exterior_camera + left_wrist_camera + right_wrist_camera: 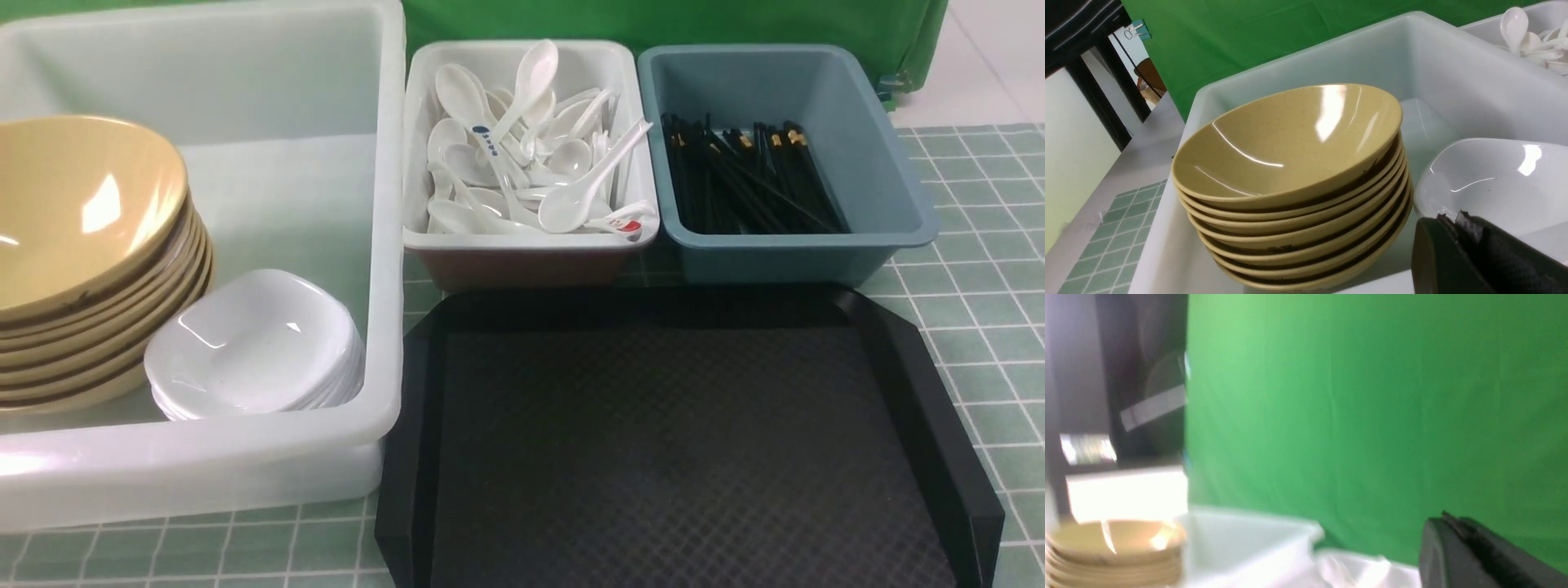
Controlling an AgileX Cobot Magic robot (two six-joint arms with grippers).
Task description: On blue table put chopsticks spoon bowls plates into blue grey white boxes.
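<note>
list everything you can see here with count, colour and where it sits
table: one, pale teal-green with white grid, under everything
tub: one, translucent white, robot's left
bowls: one stack, at least seven, mustard-tan, inside the tub
plates: one stack, white, count unclear, in the tub beside the bowls
white box: one, centre back
spoons: many, white, piled in the white box
blue-grey box: one, right back
chopsticks: many, black with gold bands, in the blue-grey box
tray: one, black, bare, front
backdrop: green, behind
left gripper: black, over the tub's edge, jaws unclear
right gripper: black, blurred, raised
</note>
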